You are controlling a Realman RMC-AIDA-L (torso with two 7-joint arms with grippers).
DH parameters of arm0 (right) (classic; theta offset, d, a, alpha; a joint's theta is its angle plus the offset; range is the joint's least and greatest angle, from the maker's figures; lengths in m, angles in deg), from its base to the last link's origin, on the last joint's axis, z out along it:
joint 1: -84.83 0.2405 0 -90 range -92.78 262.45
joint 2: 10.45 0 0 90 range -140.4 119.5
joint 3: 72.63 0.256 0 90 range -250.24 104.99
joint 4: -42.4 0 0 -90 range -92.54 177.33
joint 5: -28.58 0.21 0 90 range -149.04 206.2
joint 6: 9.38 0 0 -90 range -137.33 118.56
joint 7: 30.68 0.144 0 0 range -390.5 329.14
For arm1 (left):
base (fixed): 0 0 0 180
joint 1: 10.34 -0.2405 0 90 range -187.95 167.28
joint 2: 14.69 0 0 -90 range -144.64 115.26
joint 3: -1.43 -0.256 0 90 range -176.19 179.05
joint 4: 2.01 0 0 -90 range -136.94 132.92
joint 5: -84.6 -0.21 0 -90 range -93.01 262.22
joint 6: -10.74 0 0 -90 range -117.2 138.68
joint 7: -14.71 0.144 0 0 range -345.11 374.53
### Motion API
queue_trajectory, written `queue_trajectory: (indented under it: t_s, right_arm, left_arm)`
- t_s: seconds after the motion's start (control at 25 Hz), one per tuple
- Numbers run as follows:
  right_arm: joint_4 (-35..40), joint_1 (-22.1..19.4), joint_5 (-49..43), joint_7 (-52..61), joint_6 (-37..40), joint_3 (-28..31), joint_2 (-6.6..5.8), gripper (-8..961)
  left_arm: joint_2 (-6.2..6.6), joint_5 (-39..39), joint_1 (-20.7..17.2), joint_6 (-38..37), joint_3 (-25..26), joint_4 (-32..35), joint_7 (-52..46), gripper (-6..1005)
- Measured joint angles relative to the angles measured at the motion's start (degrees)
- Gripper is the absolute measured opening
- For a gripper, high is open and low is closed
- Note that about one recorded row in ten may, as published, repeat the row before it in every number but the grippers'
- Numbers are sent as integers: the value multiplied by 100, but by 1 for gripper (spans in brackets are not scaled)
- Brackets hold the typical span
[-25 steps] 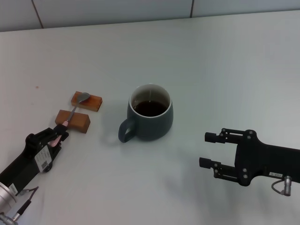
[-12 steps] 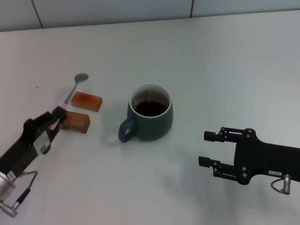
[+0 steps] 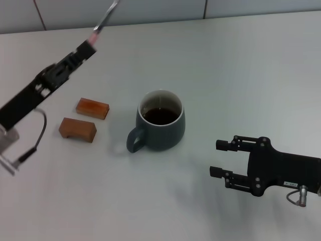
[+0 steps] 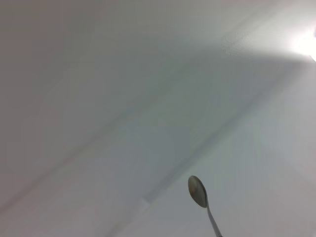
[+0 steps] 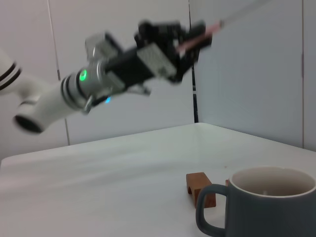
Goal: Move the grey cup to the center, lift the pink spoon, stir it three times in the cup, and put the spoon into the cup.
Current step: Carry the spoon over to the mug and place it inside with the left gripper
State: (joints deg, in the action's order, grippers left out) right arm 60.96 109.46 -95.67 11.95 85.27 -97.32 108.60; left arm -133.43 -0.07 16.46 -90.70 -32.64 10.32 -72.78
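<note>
Left gripper [image 3: 86, 46] is up high over the table's far left, pinching the spoon [image 3: 103, 19] by its pink handle, bowl aloft. Cup [image 3: 160, 127] sits mid-table, dark liquid inside. Right gripper [image 3: 223, 158] hovers nearby, fingers spread.

A plain white table [image 3: 241, 65] carries three things. The grey cup [image 3: 160, 126] stands upright near the middle, dark liquid inside, its loop handle pointing to about 7 o'clock. At the cup's 9 o'clock lie two brown wooden blocks [image 3: 92, 108], one just beyond the other, close together, both flat on the table and apart from the cup.
</note>
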Motion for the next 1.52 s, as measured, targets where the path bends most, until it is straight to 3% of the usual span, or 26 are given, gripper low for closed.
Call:
queue_trajectory:
  t_s: [0.04,0.12,0.2,0.24,0.32,0.36,0.44,0.48,0.64,0.72,0.76,0.88,0.96,1.2,1.36,1.52]
  right_arm:
    - [-15,6,3,-1,-12,0,6,609]
    - [-20,9,8,-1,-17,0,8,609]
    - [-22,9,25,-1,-32,0,10,609]
    - [-22,8,34,-2,-62,3,11,609]
    - [-22,-1,35,-9,-83,3,12,609]
    - [-22,-1,35,-9,-83,3,12,609]
    - [-21,-9,38,-14,-88,25,13,609]
    - [-21,-9,38,-14,-88,25,13,609]
    - [-20,-16,42,-10,-96,38,13,609]
    - [-20,-18,42,-10,-108,39,13,609]
    - [-20,-19,42,-10,-135,39,13,609]
    - [-20,-21,42,-11,-145,38,13,609]
    - [-20,-28,42,-9,-147,38,8,609]
    - [-20,-49,41,-7,-157,43,-3,609]
    - [-20,-55,28,-6,-161,44,-5,609]
    - [-20,-55,16,-5,-168,44,-5,609]
  left_arm:
    - [11,-3,145,-174,-297,492,20,134]
    - [22,-1,202,-239,-434,749,8,134]
    - [41,-7,284,-299,-860,1708,-190,134]
    - [64,-55,302,-276,-1225,2597,-382,134]
    - [64,-55,302,-276,-1225,2597,-382,134]
    - [69,-162,302,-254,-1374,3055,-467,134]
    - [67,-1158,377,-122,-1562,4717,-845,134]
    - [67,-1158,377,-122,-1562,4717,-845,134]
    - [67,-2149,575,-58,-1568,5760,-1172,134]
    - [67,-2149,575,-58,-1568,5760,-1172,134]
    - [64,-2999,734,-247,-1676,6466,-1299,134]
    - [57,-3267,778,-304,-1766,6686,-1339,134]
    - [48,-3833,857,-369,-2131,7152,-1484,134]
    - [31,-4372,1037,-375,-2660,7684,-1788,135]
    - [28,-4472,1075,-364,-2757,7720,-1837,135]
    - [-4,-5365,1369,-221,-3625,7839,-2247,135]
